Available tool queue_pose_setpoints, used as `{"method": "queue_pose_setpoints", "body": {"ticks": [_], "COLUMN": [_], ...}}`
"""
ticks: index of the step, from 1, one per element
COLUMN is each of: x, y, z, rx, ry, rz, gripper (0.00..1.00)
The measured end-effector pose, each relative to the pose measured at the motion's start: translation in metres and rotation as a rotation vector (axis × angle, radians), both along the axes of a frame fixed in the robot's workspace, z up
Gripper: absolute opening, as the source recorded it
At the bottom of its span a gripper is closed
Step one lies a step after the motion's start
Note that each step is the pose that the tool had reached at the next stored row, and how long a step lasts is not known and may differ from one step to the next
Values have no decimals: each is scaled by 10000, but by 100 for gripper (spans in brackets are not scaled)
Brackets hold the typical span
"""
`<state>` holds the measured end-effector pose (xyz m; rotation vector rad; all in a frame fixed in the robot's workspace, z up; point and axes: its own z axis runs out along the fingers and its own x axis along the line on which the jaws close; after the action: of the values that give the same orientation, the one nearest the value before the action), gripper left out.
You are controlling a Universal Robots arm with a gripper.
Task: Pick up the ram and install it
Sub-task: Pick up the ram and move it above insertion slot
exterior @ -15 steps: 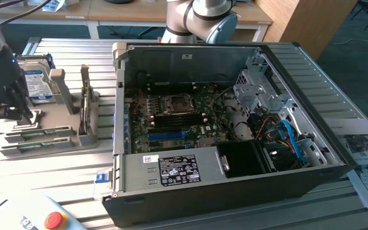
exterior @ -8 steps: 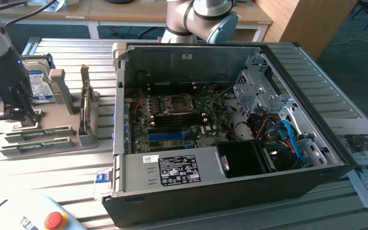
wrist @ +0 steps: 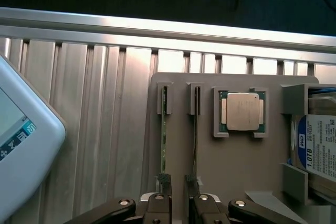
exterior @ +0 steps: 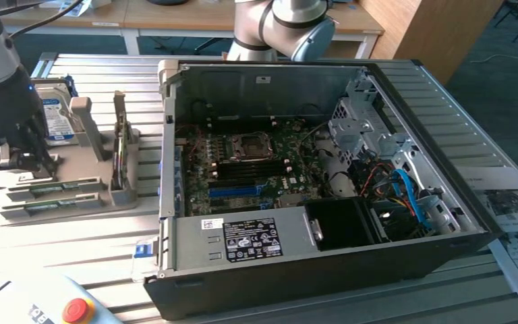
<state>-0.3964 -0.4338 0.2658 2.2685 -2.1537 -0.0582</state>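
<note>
Exterior view: my gripper (exterior: 25, 160) is released and empty over the grey holder (exterior: 95, 156). Two ram sticks (exterior: 56, 190) lie there, long axes pointing toward the computer case (exterior: 331, 270). Wrist view: both stand on edge, parallel, beside one processor (wrist: 241, 111) and one hard drive (wrist: 317, 150).

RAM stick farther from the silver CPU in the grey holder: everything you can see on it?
The thin green RAM stick stands on its long edge, seen edge-on, chips and sticker hidden. It sits in a slot of the flat grey plastic holder, one end tucked into a small grey bracket, parallel to a second, darker stick lying between it and the square silver processor. The open black gripper hangs over its other end; whether it touches is unclear.
</note>
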Motion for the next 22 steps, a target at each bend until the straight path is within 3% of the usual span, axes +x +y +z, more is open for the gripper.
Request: {"method": "queue_pose_setpoints", "body": {"ticks": [14,22], "x": [0,0], "y": [-11,-76], "z": [0,-3], "rx": [1,0], "ry": [0,0], "rz": [-1,-1], "gripper": [24,24]}}
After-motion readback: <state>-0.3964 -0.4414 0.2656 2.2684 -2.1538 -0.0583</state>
